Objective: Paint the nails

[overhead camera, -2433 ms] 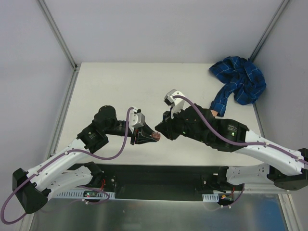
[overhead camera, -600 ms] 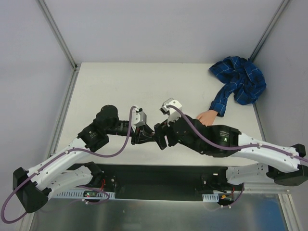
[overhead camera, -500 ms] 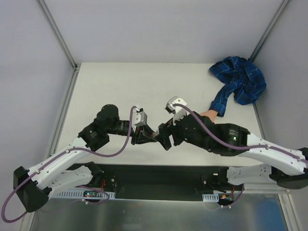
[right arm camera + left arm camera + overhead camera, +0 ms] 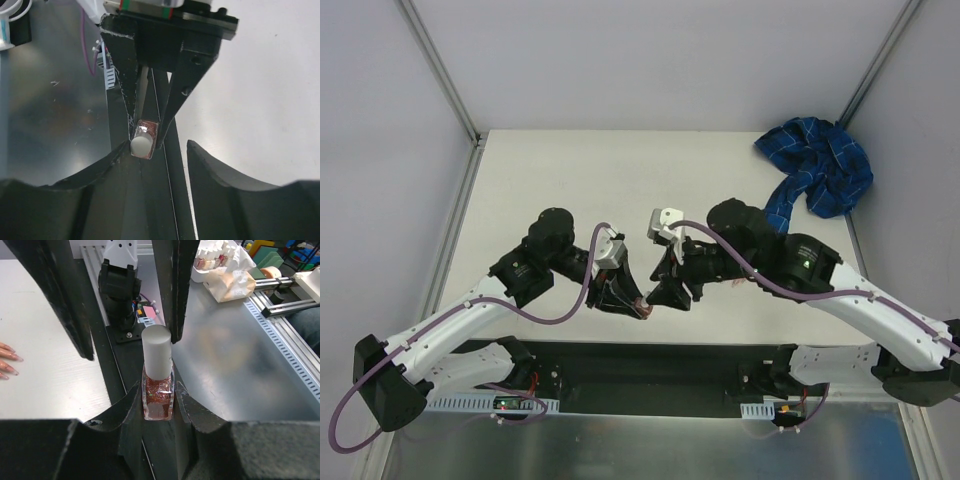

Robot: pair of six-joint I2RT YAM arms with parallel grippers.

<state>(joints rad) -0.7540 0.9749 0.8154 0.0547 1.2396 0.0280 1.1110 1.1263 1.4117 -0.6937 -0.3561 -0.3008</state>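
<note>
The left fingers (image 4: 633, 299) are clenched on a small glitter-polish bottle (image 4: 157, 396), which is held upright with its white cap (image 4: 156, 351) on. The right fingers (image 4: 659, 294) are released and spread either side of the cap, one finger just beside it. The nails (image 4: 16, 358) lie on the bench (image 4: 55, 375), well apart from both sets of fingers.

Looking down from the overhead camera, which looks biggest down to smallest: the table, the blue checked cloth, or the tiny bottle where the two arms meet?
1. The table, by far the largest.
2. The blue checked cloth, bunched in its far right corner.
3. The tiny bottle, only a pinkish speck, partly hidden.
</note>
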